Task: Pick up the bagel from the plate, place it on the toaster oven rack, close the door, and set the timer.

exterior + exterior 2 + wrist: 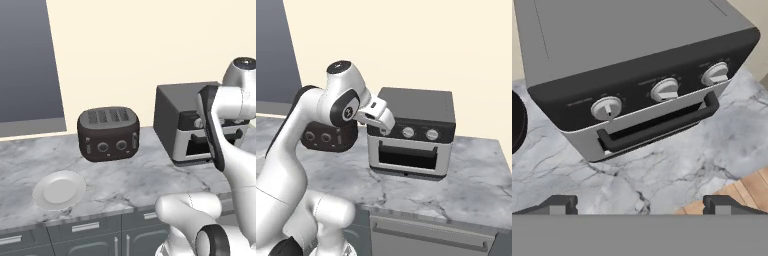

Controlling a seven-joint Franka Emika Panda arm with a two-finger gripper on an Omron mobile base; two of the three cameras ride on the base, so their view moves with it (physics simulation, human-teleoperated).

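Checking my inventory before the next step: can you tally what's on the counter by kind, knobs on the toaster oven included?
Toaster oven: 1
Silver knobs on the toaster oven: 3
Four-slot toaster: 1
White plate: 1, with nothing on it
Total: 3 things on the counter, plus 3 knobs

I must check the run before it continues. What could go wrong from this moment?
1. The door looks shut and the plate is bare, so the bagel is probably inside, but I cannot confirm it.
2. The open gripper hangs near three similar knobs; it may turn the wrong one.
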